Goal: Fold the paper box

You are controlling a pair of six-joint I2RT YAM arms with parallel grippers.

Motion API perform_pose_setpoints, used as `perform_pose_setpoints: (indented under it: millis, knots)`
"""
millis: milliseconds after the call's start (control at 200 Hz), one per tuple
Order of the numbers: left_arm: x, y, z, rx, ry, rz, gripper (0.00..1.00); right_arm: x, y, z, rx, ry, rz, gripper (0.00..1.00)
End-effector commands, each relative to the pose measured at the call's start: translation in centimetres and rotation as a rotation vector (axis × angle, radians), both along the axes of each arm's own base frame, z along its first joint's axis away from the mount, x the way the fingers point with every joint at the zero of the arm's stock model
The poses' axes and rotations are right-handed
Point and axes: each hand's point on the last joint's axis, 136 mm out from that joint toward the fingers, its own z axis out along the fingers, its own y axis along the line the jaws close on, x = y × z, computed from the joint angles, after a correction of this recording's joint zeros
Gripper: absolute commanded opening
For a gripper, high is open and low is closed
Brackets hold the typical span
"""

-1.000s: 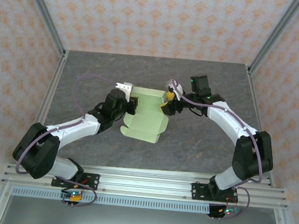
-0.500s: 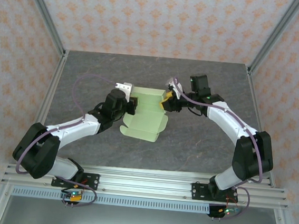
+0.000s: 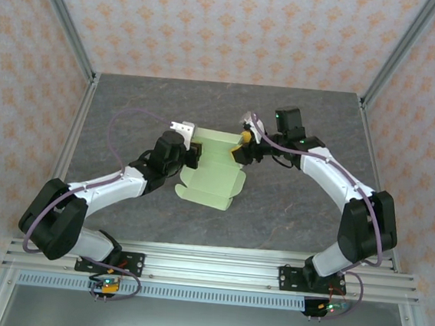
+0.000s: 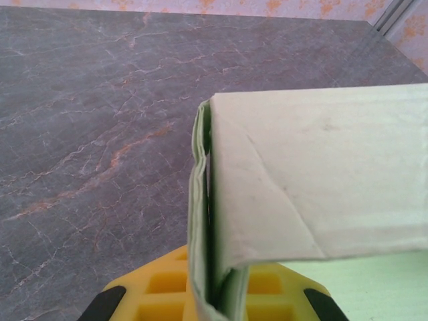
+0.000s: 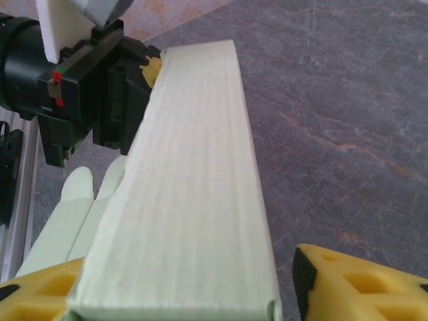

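On table (image 3: 298, 209): left tool (image 3: 193, 154) clamped on paper box (image 3: 212, 178); right tool (image 3: 242, 145) apart, seemingly straddling it.

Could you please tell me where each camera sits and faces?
Top external: above and behind the bases, looking down at the table; both arms, left gripper and right gripper at the paper box.
Left wrist: looks past its yellow fingers, clamped on a box wall, across the table.
Right wrist: looks along the box's raised panel toward the left gripper; own fingers straddle it.
Shared: the box in all; left gripper in top and right wrist.
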Motion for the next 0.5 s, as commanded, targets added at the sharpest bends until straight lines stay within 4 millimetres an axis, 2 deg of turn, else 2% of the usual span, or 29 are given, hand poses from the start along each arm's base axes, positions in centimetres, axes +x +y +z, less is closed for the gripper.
perform_pose_setpoints:
  millis: [0,35,55,195,240,320,420,496]
  knots:
    - [0.0,0.1,1.0,0.007,-0.048,-0.001,0.00,-0.2,0.7,2.7,0.047,-0.051,0.062,0.42]
    - [-0.1,0.1,0.9,0.006,-0.049,-0.003,0.00,-0.3,0.8,2.7,0.044,-0.049,0.072,0.27]
    - [-0.1,0.1,0.8,0.007,-0.050,-0.003,0.00,-0.4,0.8,2.6,0.042,-0.048,0.076,0.22]
    - [-0.2,0.2,0.7,0.017,-0.036,-0.002,0.00,-0.6,0.7,2.0,0.024,-0.034,0.068,0.21]
    - [-0.3,0.2,0.8,0.012,-0.038,0.000,0.00,-0.7,0.8,1.9,0.024,-0.028,0.070,0.24]
    - [-0.2,0.5,0.5,0.018,-0.034,0.015,0.00,-0.7,0.7,1.7,0.026,-0.018,0.051,0.50]
    - [0.0,0.8,0.3,0.026,-0.017,0.036,0.00,-0.9,0.6,2.0,0.045,-0.025,0.040,0.60]
    - [0.0,1.0,0.2,0.011,-0.010,0.058,0.00,-1.0,0.5,2.3,0.056,-0.026,0.041,0.62]
